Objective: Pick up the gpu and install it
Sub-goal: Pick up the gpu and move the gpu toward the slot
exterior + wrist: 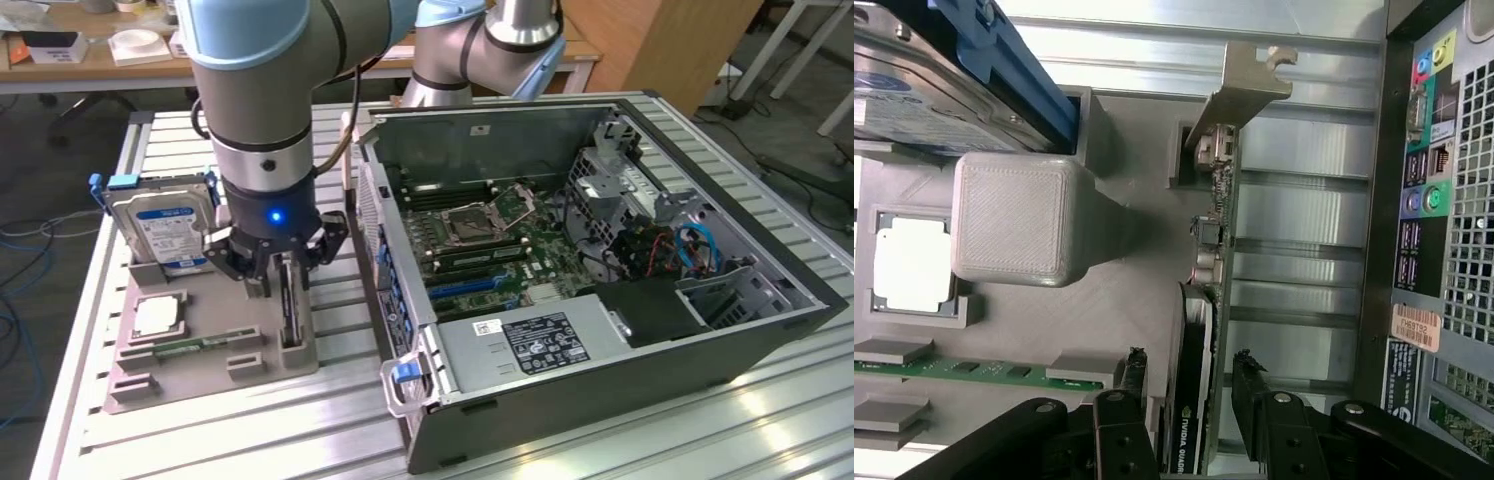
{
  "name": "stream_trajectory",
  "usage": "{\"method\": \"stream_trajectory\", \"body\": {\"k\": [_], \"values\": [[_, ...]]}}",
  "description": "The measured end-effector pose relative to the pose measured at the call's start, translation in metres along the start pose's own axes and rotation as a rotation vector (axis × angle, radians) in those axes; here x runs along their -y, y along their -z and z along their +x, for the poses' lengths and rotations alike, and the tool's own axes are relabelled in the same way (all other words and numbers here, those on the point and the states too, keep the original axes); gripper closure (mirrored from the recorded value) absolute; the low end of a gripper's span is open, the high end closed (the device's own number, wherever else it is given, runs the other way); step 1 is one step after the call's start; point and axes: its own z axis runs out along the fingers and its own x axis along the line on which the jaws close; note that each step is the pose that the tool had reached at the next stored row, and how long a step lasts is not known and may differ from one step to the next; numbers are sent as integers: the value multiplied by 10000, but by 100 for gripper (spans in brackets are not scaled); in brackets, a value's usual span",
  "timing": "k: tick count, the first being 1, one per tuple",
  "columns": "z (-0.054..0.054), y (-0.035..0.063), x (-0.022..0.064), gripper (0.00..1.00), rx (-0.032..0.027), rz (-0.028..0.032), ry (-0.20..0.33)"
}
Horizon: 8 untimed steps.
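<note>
While the gripper (pixel 286 285) stands spread astride the gpu (pixel 1202 340), which sits on edge just beside the computer case (pixel 667 380), its fingers (pixel 1126 410) should close squarely on the card's flat faces, clear of the bracket (pixel 1249 85).

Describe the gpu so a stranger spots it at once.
Beside the open computer case, on the exterior view's left, sits a grey tray. The gpu stands on edge in its slot nearest the case, inside the open gripper. Unlike the thick hard drive and green memory stick, it is thin, dark, silver-bracketed.
</note>
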Motion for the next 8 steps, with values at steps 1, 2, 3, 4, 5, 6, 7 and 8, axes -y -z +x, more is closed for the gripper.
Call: {"method": "stream_trajectory", "body": {"k": [1,2,3,4,5,6,7,8], "values": [[0,-7,-2,53,0,0,0],[-1,-14,-4,53,0,1,0],[-1,-21,-7,53,-1,1,0],[-1,-28,-11,53,-1,1,0],[-2,-34,-15,53,-1,1,-1],[-3,-40,-18,53,-1,1,1],[-3,-46,-22,53,-1,0,1],[-3,-52,-27,53,0,0,0]]}}
